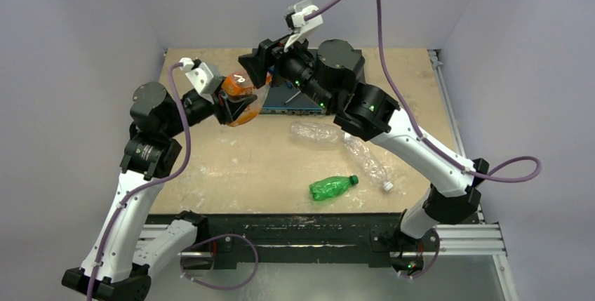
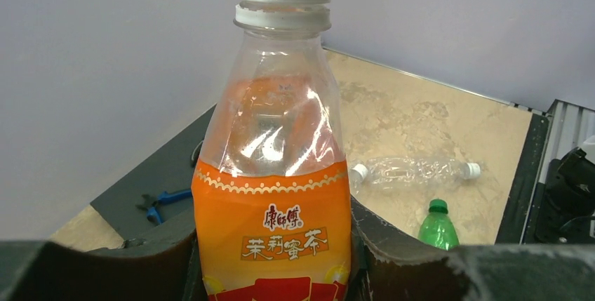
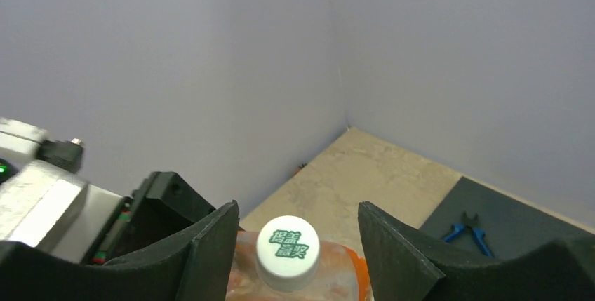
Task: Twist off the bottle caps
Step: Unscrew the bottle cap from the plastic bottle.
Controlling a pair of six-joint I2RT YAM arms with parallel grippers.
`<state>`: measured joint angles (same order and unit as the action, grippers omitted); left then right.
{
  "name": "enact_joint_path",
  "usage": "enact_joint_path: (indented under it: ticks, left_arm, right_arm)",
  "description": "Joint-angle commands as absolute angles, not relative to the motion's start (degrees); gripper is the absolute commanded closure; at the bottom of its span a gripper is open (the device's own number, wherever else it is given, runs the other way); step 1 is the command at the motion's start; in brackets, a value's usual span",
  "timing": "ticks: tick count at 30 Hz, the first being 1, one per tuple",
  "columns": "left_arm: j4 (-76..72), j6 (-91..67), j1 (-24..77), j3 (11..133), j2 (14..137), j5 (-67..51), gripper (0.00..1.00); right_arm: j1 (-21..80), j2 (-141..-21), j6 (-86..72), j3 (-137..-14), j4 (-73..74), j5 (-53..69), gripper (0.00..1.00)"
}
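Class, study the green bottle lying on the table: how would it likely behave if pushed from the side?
The green bottle lies on its side, so it would probably roll. It looks empty, so it is likely light and quick to skid. Its walls seem crinkled, suggesting thin plastic that gives when squeezed.

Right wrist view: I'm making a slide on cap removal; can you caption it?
Open right pincer straddling the white cap of the orange-label bottle, fingers clear of it on both sides.

Top camera looks down; both wrist cameras closely share one bottle point(image 2: 273, 210).
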<state>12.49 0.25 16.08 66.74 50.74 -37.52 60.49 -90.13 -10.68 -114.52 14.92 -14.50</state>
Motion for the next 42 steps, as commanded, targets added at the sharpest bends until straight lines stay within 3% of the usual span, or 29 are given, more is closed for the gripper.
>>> enact_joint_path:
  ticks: [1,10,14,18,19,25,33,42]
  left_arm:
    - [12.3,2.33,15.82,66.87,49.83,-34.54,1.0]
    - [12.88,2.16,15.82,66.89,49.58,-34.45,1.0]
    - [12.98,1.82,15.82,66.88,49.57,-34.76,1.0]
    - [12.33,0.46,15.82,66.93,49.85,-35.67,1.0]
    - [12.04,-1.45,15.82,67.03,49.96,-36.32,1.0]
    - [8.03,-10.88,15.82,67.87,50.7,-50.53,1.0]
    - [-9.79,-33.65,15.82,68.51,52.69,-67.42,1.0]
    - [-17.98,-44.54,15.82,68.88,53.82,-68.29,1.0]
  right_arm:
    - [60.64,-90.16,-10.56,-116.56,15.79,-17.99,0.35]
    - [60.64,-90.25,-11.93,-114.8,13.42,-16.61,0.55]
    - [60.64,-90.34,-11.95,-114.79,13.48,-16.29,0.72]
    - [60.64,-90.15,-12.13,-114.79,13.45,-14.0,0.98]
    - [60.64,-89.96,-12.21,-114.6,13.58,-13.28,1.0]
    - [59.86,-83.98,-7.28,-108.15,9.19,-1.2,1.0]
    - [53.12,-73.92,-9.65,-97.85,-1.81,34.29,1.0]
    - [50.53,-76.63,-12.69,-97.9,-4.15,58.42,1.0]
